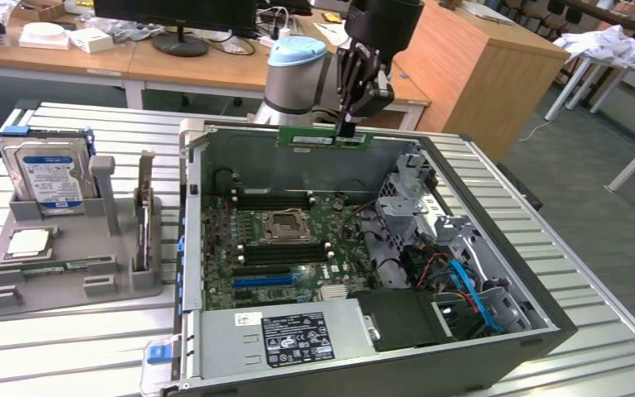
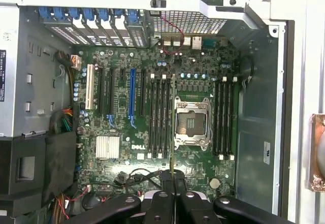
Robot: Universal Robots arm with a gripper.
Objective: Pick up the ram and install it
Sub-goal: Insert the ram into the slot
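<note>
One ram (image 1: 312,139): held level over the open case (image 1: 284,167), above the motherboard (image 1: 284,248).
Pincer (image 1: 346,131): closed on the ram, toward the exterior view's right end.
Handling: likely light, stiff, thin and fragile; grip near the upper edge, clear of the contacts.
Slots (image 2: 158,117): empty, beside the socket (image 2: 192,123).

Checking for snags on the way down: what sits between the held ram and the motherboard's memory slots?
Nothing but open air. The exterior view shows the ram, gripped by the fingers, above the open case, and the wrist view shows the slots uncovered.
</note>
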